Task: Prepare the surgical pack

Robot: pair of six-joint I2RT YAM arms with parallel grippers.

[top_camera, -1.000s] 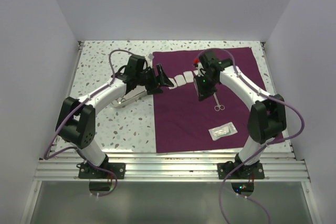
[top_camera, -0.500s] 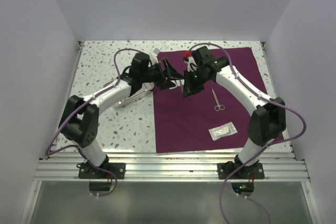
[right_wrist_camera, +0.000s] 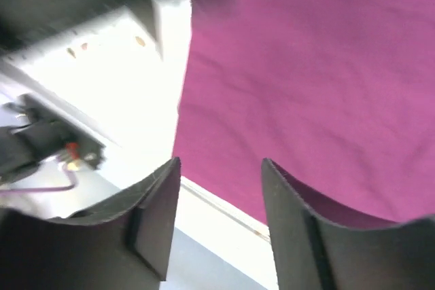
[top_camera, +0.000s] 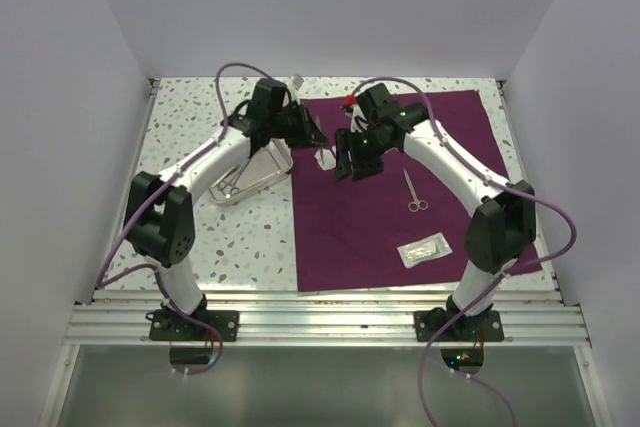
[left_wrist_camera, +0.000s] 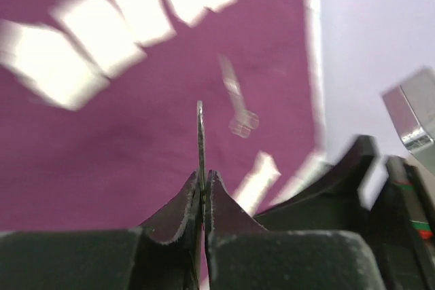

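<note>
The left fingers (left_wrist_camera: 177,215) have just clenched on a thin steel instrument (left_wrist_camera: 200,137) while the right fingers (right_wrist_camera: 153,215) released, empty, above the drape (top_camera: 370,237). It looks like a handover, probably bound for the tray (top_camera: 265,165).

Left wrist view: motion blur smears the gauze squares (left_wrist_camera: 102,45) into white streaks and softens the scissors (left_wrist_camera: 236,103); the thin edge-on piece (left_wrist_camera: 200,137) pinched in the left gripper (left_wrist_camera: 203,183) is unidentifiable. Top view: the right gripper (top_camera: 344,165) covers those squares near the drape's (top_camera: 360,237) left edge; a ring-handled instrument lies in the steel tray (top_camera: 264,169).
</note>
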